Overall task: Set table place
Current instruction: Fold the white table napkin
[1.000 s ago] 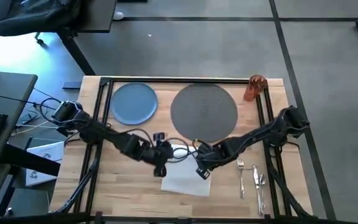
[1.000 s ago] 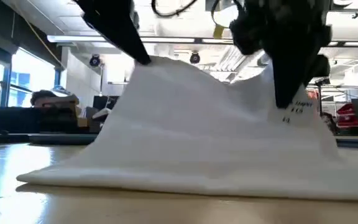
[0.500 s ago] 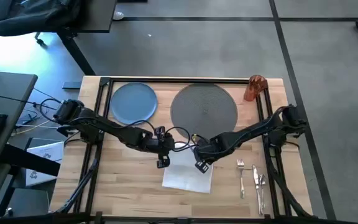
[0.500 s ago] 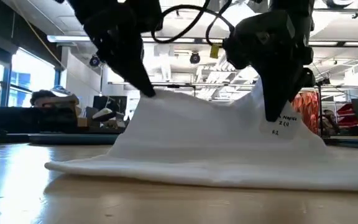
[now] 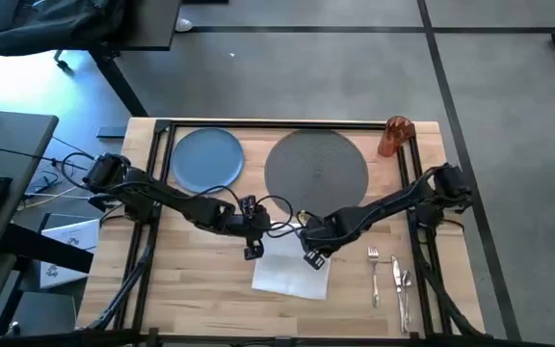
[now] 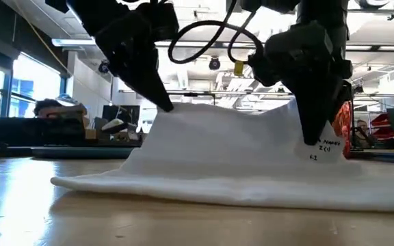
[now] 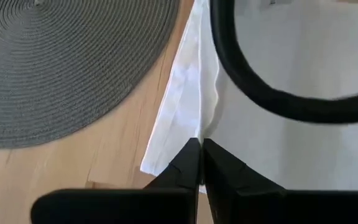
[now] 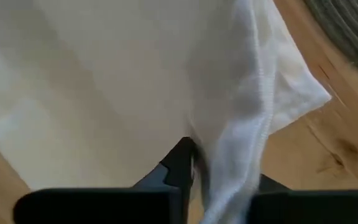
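**Both grippers pinch the napkin's far edge**

The left gripper and the right gripper meet over the middle of the table, each clamped on one far corner of the white napkin. In the left wrist view the left fingers are pressed together with a fold of cloth caught between them. In the right wrist view the cloth drapes over the right fingers, which nip its hem. From the low camera the napkin rises to two peaks at the fingertips and slopes down to the wood, its near edge lying flat.

Just beyond the fingers lies the grey mat, with the blue plate beside it, past the left gripper. The orange cup stands beyond the mat, at the table's far corner. The fork, knife and spoon lie near the right gripper, on its outer side.
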Controlling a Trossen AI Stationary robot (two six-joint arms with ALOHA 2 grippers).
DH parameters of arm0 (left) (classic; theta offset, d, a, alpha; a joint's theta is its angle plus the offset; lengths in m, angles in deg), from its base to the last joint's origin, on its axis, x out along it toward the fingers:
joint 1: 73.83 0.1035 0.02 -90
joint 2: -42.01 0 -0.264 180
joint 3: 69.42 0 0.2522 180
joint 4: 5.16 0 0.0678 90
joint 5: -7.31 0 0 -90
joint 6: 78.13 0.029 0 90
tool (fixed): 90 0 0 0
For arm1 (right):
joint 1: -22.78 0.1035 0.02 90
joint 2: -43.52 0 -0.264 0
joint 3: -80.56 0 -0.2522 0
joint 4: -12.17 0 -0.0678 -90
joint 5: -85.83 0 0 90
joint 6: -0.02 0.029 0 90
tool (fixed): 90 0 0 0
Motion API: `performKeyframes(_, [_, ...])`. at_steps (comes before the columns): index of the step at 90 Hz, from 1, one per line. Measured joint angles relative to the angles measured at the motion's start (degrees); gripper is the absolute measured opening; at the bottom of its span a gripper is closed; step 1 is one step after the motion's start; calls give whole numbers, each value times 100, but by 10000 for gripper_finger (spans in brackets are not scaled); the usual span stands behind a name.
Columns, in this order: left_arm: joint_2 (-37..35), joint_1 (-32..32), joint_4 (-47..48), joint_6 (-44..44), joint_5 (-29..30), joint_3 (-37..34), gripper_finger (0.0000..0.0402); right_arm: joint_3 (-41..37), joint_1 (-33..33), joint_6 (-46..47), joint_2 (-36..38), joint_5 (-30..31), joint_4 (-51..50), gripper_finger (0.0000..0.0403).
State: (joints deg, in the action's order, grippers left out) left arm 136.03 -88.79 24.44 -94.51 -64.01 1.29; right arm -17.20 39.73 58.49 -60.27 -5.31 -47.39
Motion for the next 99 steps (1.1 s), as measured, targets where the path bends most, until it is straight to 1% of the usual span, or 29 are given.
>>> performKeyframes(21, [0, 0, -31, 40, 156, 0, 20, 10, 0, -18, 35, 6, -214, 142])
performKeyframes(36, [0, 22, -28, 210, 157, 0, 54, 13, 35, 2, 249, 197, -627, 179])
performKeyframes(46, [-81, 39, 64, 166, 135, 8, 89, 13, 148, 101, 597, 489, -922, 185])
performKeyframes(53, [-197, 38, 274, -85, 25, 83, 111, 13, 331, 100, 897, 717, -927, 185])
performKeyframes(57, [-254, 33, 322, -269, -243, 102, 120, 13, 499, -50, 1074, 894, -817, 185])
performKeyframes(63, [-286, 20, 328, -430, -830, 105, 130, 13, 841, -443, 1261, 1236, -542, 186])
performKeyframes(68, [-227, -15, 338, -387, -1280, 105, 134, 13, 1165, -773, 1296, 1583, -326, 186])
performKeyframes(73, [-121, -76, 338, -150, -1517, 105, 136, 10, 1440, -1049, 1273, 1812, -204, 186])
performKeyframes(78, [13, -151, 328, 118, -1618, 103, 136, 10, 1616, -1236, 1159, 1805, -70, 186])
performKeyframes(86, [261, -253, 154, 328, -1643, 103, 137, 5, 1671, -1409, 862, 1605, 12, 186])
performKeyframes(93, [477, -280, 42, 317, -1598, 103, 137, -3, 1619, -1616, 682, 1522, 94, 186])
performKeyframes(99, [661, -284, 41, 122, -1478, 103, 137, -3, 1546, -2015, 593, 1365, 366, 186])
